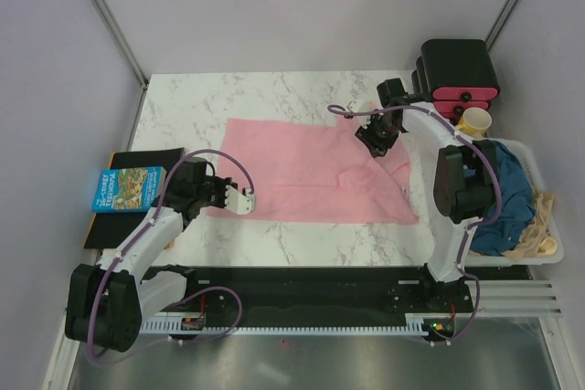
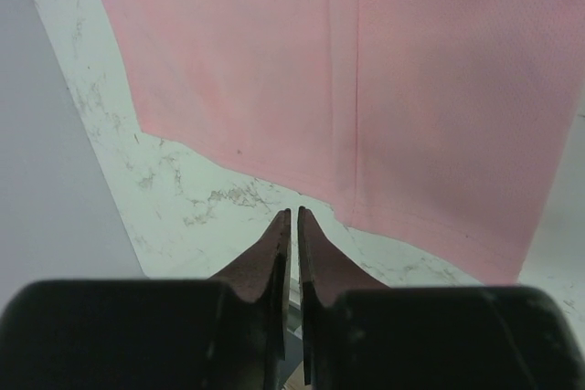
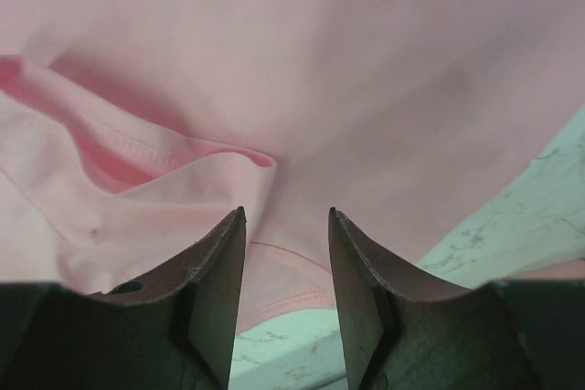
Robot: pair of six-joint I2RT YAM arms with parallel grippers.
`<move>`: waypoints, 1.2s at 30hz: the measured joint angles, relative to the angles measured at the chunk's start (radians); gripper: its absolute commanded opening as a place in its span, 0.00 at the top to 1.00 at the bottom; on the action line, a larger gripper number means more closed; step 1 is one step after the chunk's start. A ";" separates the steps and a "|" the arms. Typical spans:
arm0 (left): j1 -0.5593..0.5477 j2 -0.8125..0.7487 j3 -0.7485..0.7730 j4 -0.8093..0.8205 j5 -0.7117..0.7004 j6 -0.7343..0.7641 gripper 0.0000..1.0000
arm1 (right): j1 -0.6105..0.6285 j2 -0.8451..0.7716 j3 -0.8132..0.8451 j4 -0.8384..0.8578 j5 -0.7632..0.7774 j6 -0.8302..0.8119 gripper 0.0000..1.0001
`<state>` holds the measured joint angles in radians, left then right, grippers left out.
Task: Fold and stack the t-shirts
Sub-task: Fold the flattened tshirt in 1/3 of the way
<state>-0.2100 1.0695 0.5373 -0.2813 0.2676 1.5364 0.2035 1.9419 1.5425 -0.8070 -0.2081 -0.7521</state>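
Top external: pink t-shirt [image 1: 311, 171] lies spread

Pink t-shirt [image 1: 302, 166] lying spread across mid-frame; teal t-shirt [image 1: 514, 198] sitting bunched at the right edge.
Pink one is lying mostly flat, running centre-left to centre-right in the top view, long edges roughly horizontal. Its right end is rumpling up, a fold with a stitched hem showing in the right wrist view. Lower-left hem is lying flat. Teal one is slumping in a crumpled, unfolded heap.
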 measured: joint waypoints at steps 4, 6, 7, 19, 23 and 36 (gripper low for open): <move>-0.002 0.000 0.000 0.000 -0.001 0.000 0.85 | 0.002 0.007 -0.005 -0.028 -0.052 -0.003 0.50; -0.002 0.000 0.000 0.000 -0.001 0.000 0.85 | 0.002 0.014 -0.005 -0.039 -0.072 -0.004 0.51; -0.002 0.000 0.000 0.000 -0.001 0.000 0.85 | 0.002 0.019 -0.005 -0.043 -0.080 -0.004 0.52; -0.011 0.001 0.000 0.000 -0.004 0.000 0.84 | 0.002 0.078 -0.009 -0.042 -0.090 -0.003 0.60; -0.013 0.002 0.000 0.000 -0.004 0.000 0.84 | 0.002 0.093 -0.009 -0.027 -0.084 -0.002 0.76; -0.022 0.017 0.000 0.000 -0.004 -0.002 0.84 | 0.002 0.095 -0.015 0.016 -0.018 0.007 1.00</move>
<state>-0.2317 1.0866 0.5377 -0.2813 0.2638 1.5341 0.2054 2.0365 1.5272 -0.7906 -0.2260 -0.7448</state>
